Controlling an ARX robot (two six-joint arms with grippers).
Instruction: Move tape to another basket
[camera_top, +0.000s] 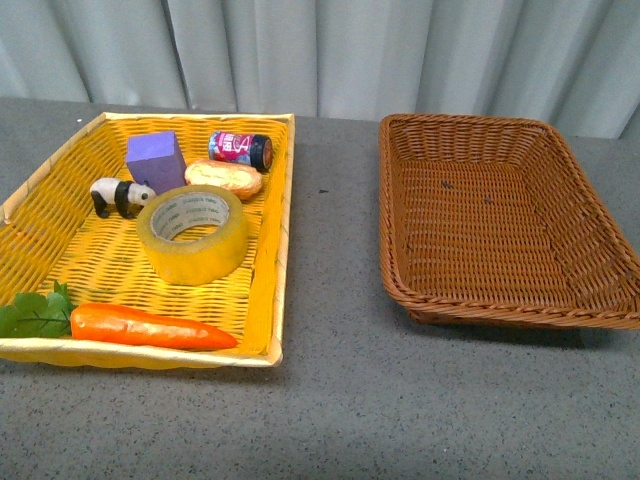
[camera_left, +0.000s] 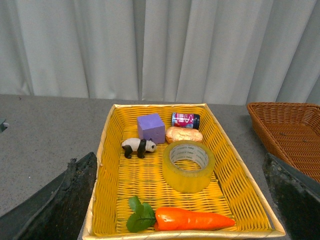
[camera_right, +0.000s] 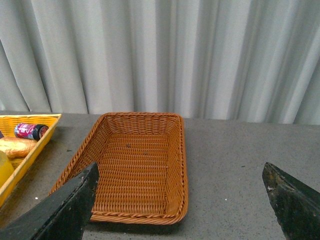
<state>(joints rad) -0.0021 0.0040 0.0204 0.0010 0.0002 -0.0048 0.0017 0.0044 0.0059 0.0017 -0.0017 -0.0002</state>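
Tape (camera_top: 192, 232): found lying flat near the middle of the yellow tray (camera_top: 30, 190), somewhat toward its right edge, with the core opening turned upward. The wall of the ring is thus presented for a grasp from above.
Neighbours: a bread roll (camera_top: 224, 178) is seen just beside the tape on the far side, with a panda figure (camera_top: 120, 196), a purple block (camera_top: 155, 158) and a can (camera_top: 240, 150) toward the far edge. A carrot (camera_top: 150, 326) is laid along the near edge, apart from the tape.
Basket (camera_top: 400, 200): set on the table (camera_top: 330, 400) beside the tray's right edge, with nothing seen inside, so room is left for the tape.
Left gripper (camera_left: 179, 159): held above the tray's near edge and looking over the tape. Its fingers (camera_left: 60, 200) are spread wide and nothing is held.
Right gripper (camera_right: 180, 167): held facing the basket, fingers (camera_right: 65, 205) likewise spread wide and nothing is held.
Step in hand: judged not yet begun; the tape is untouched.
Next move: the left arm is probably favoured, being the nearer one.
Risk: the bread roll may be nudged if the far wall of the ring is gripped.
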